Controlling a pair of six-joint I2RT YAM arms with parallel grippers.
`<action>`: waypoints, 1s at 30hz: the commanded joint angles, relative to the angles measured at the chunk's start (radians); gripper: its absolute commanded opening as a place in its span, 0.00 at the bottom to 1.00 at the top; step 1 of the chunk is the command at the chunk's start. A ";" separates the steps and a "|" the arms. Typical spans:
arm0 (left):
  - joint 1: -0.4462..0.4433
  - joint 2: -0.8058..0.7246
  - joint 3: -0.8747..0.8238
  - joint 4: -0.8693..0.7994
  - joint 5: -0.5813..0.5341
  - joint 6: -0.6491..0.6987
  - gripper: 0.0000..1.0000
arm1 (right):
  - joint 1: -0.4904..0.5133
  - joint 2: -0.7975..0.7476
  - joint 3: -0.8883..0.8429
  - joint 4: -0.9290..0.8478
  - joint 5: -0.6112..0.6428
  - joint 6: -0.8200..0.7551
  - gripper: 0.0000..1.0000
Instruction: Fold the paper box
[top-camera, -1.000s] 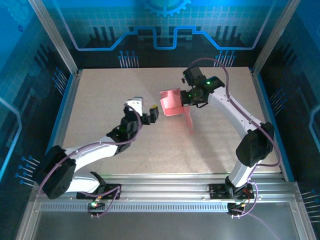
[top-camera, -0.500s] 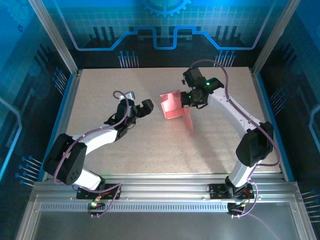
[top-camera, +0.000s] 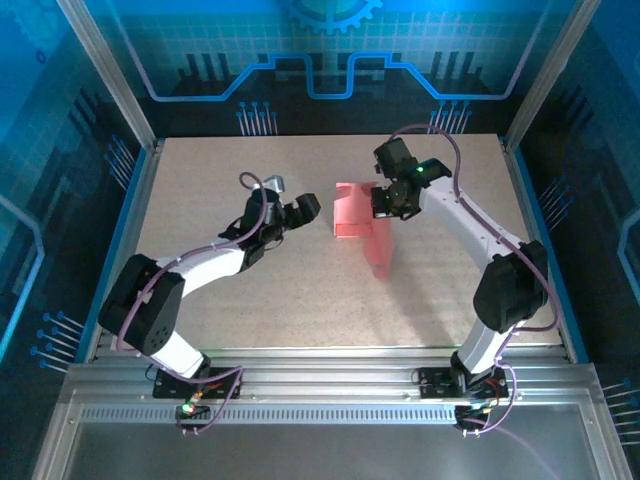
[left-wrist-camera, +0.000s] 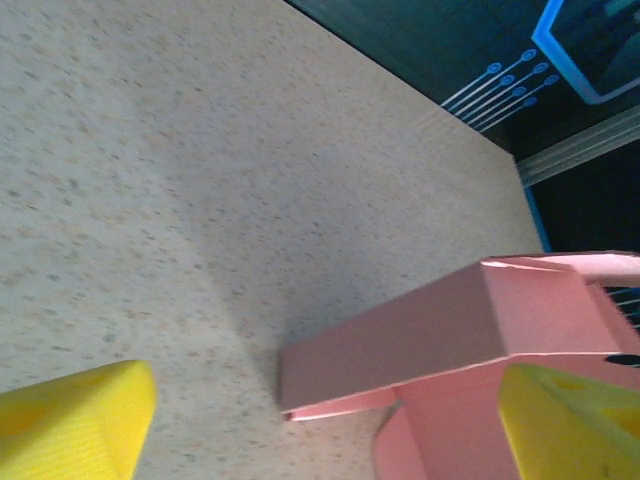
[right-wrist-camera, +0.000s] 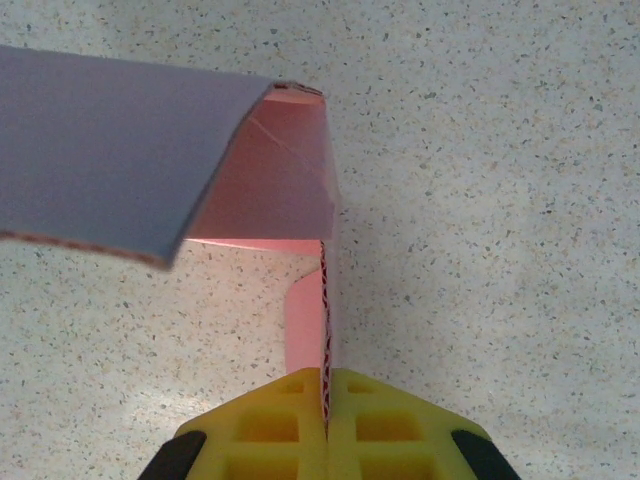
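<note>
The paper box (top-camera: 352, 212) is a pink, partly folded card piece in the middle of the table, with a long flap (top-camera: 377, 256) trailing toward the near side. My right gripper (top-camera: 385, 200) is shut on a thin upright panel of it; in the right wrist view the yellow fingers (right-wrist-camera: 290, 425) pinch the card's edge, and the box's folded walls (right-wrist-camera: 275, 185) stand just beyond. My left gripper (top-camera: 303, 211) stands open just left of the box, pointing at it. In the left wrist view the box (left-wrist-camera: 420, 335) lies ahead, its right part close to one yellow finger (left-wrist-camera: 570, 420).
The speckled table (top-camera: 230, 300) is bounded by a blue-lit frame with metal posts (top-camera: 110, 70) at the back corners. A metal rail (top-camera: 330, 380) with both arm bases runs along the near edge.
My left gripper has turned and come down a little, and is next to the box's left side. My right gripper has shifted slightly right and turned the box, so its top panel now lies flatter.
</note>
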 joint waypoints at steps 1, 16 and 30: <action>-0.017 0.030 0.052 0.039 0.073 -0.016 0.78 | -0.002 -0.006 -0.022 0.008 -0.013 0.008 0.03; 0.057 0.049 0.120 0.047 0.264 -0.031 0.66 | -0.001 -0.026 -0.053 0.016 -0.043 -0.040 0.05; 0.071 0.334 0.679 -0.472 0.555 0.378 0.75 | -0.004 -0.014 -0.030 -0.006 -0.110 -0.137 0.07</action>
